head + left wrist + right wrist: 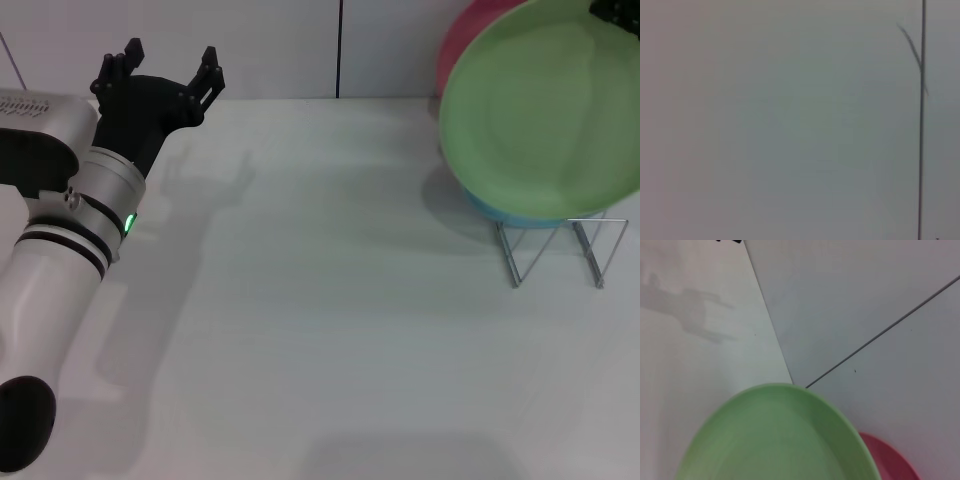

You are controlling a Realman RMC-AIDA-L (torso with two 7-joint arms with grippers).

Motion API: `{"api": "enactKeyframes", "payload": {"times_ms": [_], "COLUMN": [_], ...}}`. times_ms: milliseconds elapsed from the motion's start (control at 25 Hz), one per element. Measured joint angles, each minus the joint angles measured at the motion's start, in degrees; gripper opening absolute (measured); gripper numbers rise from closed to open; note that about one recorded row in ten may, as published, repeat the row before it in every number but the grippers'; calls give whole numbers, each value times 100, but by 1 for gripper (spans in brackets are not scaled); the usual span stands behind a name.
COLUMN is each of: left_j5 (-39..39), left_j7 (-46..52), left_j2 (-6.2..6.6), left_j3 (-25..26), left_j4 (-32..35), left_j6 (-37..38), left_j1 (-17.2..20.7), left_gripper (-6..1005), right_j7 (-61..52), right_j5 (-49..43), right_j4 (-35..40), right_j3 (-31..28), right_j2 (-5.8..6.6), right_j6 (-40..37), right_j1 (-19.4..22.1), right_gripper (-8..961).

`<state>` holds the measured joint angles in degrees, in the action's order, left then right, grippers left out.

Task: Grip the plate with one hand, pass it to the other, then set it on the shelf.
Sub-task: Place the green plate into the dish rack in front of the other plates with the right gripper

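Note:
The light-green plate stands tilted on edge at the right, its lower rim just above the silver wire shelf. It fills the near part of the right wrist view. My right gripper shows only as a black bit at the plate's top rim, holding the plate there. My left gripper, black on the thick white arm with the green light, is open and empty at the far left near the back wall.
A pink plate stands behind the green one and also shows in the right wrist view. A teal-blue plate peeks out under it on the shelf. The white table spreads between the arms. The left wrist view shows only the wall.

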<state>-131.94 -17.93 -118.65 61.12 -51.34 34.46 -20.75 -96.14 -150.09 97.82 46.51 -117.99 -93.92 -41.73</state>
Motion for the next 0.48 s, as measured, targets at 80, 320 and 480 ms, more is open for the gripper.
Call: {"api": "enactKeyframes", "payload": {"times_ms": [80,320,480], "left_j5": [2,2,2], "left_j7": [0,0,1], "left_j2": [0,6,8], "left_j3": [-24,-66,-68], "left_j4": [4,4,8], "left_j6": [-7,-80,-198], "left_j1": [-41,-111,-174], "left_gripper": [866,866,866], "right_j7": [10,120,595], "right_j5": [1,95,394], "right_j4": [84,318,524], "right_j3": [30,33,30], "right_j2": [-21,-68,-94], "right_j6": [-21,-135,-251], "right_j1": [54,152,343], "right_gripper": [57,56,54]}}
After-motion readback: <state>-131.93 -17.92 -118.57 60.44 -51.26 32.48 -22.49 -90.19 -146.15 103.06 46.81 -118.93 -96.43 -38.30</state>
